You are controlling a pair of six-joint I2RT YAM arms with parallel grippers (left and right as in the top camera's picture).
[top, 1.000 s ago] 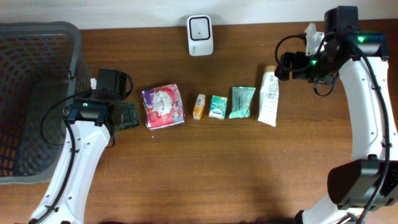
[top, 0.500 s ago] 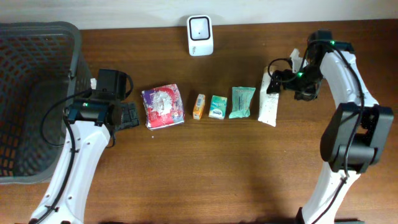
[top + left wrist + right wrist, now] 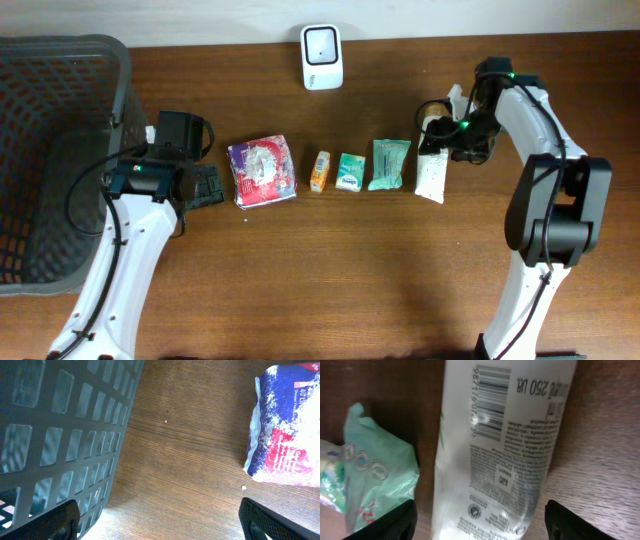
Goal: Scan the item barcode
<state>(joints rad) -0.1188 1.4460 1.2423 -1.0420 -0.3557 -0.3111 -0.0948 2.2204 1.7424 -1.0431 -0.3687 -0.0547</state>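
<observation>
Right gripper [image 3: 440, 138]: your right arm has it low over the cap end of the white tube [image 3: 432, 172]; its wrist view shows the two fingers [image 3: 395, 521] standing apart on either side of the tube, a dark gap on the left side, so it is unclosed and holds nothing; whether the right finger touches the tube you cannot tell.
White tube: lying flat on the table [image 3: 330, 270], last on the right in the row of goods; barcode [image 3: 490, 402] face up, printed text below it.
Green pouch [image 3: 389, 164]: just beside the tube on its left, crumpled.
Small green box [image 3: 349, 172] and small orange item [image 3: 319, 171]: next leftward, close together.
Blue, red and white packet [image 3: 262, 170]: largest of the row, at its left end.
Scanner [image 3: 323, 57]: white, at the table's far edge, well apart from the tube.
Left gripper [image 3: 205, 185]: your left one sits between the dark mesh basket [image 3: 60, 60] and the packet, jaws fully spread, empty, above bare wood.
</observation>
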